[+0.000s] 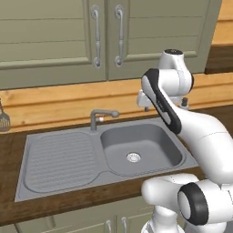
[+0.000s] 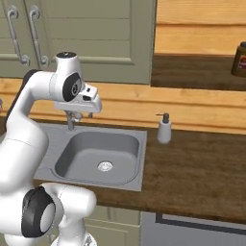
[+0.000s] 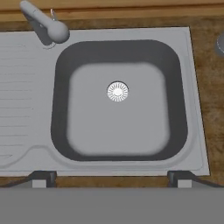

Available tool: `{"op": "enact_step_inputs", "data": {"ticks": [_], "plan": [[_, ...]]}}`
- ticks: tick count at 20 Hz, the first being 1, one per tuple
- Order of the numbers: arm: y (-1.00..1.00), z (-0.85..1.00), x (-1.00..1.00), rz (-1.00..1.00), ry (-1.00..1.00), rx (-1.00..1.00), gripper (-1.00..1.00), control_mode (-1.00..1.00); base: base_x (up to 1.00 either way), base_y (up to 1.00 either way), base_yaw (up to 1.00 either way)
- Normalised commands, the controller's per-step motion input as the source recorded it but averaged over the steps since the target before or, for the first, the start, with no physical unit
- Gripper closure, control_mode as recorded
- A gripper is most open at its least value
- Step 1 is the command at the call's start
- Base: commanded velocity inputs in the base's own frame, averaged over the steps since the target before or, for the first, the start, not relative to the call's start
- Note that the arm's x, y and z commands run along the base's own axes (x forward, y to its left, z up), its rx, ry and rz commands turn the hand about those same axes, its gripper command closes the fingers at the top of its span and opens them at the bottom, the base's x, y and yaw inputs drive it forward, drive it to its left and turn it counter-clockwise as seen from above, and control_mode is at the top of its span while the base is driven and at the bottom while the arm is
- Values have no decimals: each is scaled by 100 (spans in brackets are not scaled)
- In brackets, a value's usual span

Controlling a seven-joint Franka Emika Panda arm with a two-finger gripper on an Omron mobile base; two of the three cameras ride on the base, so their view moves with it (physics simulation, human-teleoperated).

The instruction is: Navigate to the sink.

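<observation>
The grey matte sink point(image 1: 63, 159) is set into the dark wood counter straight ahead of me. Its ribbed drainboard lies to the left and its rounded basin, with a round drain point(image 1: 133, 157), to the right. A small curved faucet point(image 1: 102, 116) stands behind the basin. The same sink point(image 2: 139, 144) and its drain point(image 2: 105, 166) sit under my hand in the right base view. From above, the hand view looks straight down into the sink point(image 3: 192, 87), with its drain point(image 3: 117, 91) and the faucet point(image 3: 46, 26) at the upper left. My gripper point(image 3: 111, 178) hangs above the basin, open and holding nothing.
A white soap dispenser point(image 2: 164, 129) stands on the counter right of the sink. A metal utensil point(image 1: 3, 119) hangs on the wooden backsplash at far left. Green wall cabinets point(image 1: 107, 36) are overhead. A dark bottle point(image 2: 240, 60) sits on a shelf at upper right.
</observation>
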Motion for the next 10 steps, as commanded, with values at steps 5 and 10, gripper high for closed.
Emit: {"op": "enact_step_inputs", "data": {"ticks": [5,10], "plan": [[0,0,0,0,0,0,-100,100,26,100,7],[0,0,0,0,0,0,-100,100,32,100,0]]}}
